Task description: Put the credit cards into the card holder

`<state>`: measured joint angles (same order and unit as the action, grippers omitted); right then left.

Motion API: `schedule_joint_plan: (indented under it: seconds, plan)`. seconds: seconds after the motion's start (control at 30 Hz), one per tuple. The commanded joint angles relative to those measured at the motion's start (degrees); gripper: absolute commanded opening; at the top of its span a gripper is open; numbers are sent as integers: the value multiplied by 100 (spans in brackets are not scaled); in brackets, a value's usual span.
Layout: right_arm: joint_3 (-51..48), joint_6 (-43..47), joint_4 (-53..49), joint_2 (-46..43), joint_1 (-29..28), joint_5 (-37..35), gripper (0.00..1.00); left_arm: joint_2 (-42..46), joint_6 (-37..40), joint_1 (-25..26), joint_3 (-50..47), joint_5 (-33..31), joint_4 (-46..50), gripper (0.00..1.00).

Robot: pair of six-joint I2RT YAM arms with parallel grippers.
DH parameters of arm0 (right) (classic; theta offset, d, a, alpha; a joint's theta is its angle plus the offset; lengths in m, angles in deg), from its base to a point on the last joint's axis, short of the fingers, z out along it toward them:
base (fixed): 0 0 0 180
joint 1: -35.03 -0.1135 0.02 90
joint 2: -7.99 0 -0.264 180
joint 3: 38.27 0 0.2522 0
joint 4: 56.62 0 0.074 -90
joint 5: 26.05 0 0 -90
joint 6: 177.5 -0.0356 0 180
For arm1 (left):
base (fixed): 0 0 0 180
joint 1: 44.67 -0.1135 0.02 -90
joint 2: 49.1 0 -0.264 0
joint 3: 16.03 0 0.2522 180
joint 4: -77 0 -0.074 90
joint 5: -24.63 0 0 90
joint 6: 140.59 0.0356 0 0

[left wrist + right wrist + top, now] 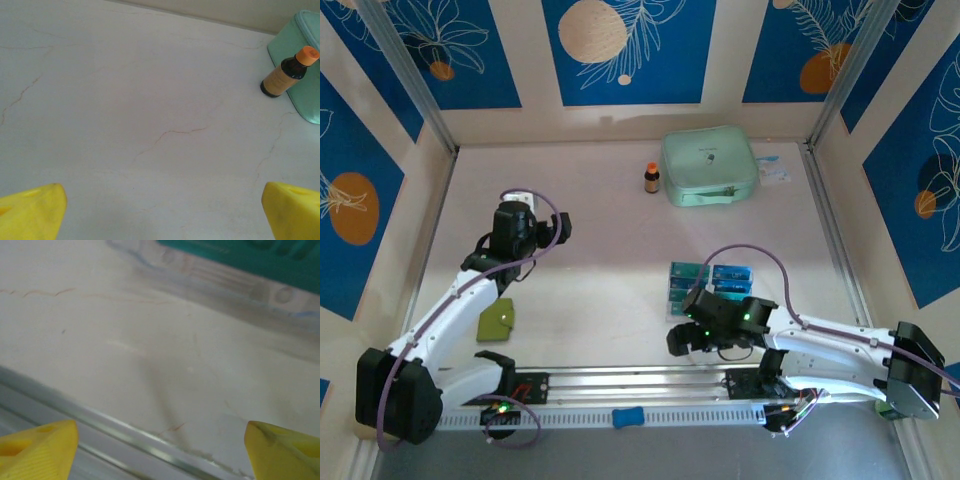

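Several teal-blue credit cards (710,280) lie in a block on a clear tray right of the table's middle; one card's edge (250,255) shows along the top of the right wrist view. The olive-green card holder (497,319) lies folded shut near the left front, beside the left arm. My left gripper (525,212) hovers over bare table behind the holder, its yellow fingers (32,212) wide apart and empty. My right gripper (688,338) sits low just in front of the cards, open (160,452), with only table and rail between its fingers.
A mint-green zip case (710,166) stands at the back, with a small brown orange-capped bottle (651,179) to its left, both seen in the left wrist view as bottle (287,72) and case (302,60). A metal rail (640,380) runs along the near edge.
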<state>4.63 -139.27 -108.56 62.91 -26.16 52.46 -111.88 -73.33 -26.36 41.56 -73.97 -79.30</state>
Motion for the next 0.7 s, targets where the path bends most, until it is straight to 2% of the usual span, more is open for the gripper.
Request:
schedule_joint_plan:
  seconds: [0.0,0.67]
  plan:
    - [-56,-236,240,110,-19,-505,87,-56,-125,60,213,51,-10,100]
    - [-73,-179,1182,1043,275,-960,87,-100,-204,103,134,113,-98,100]
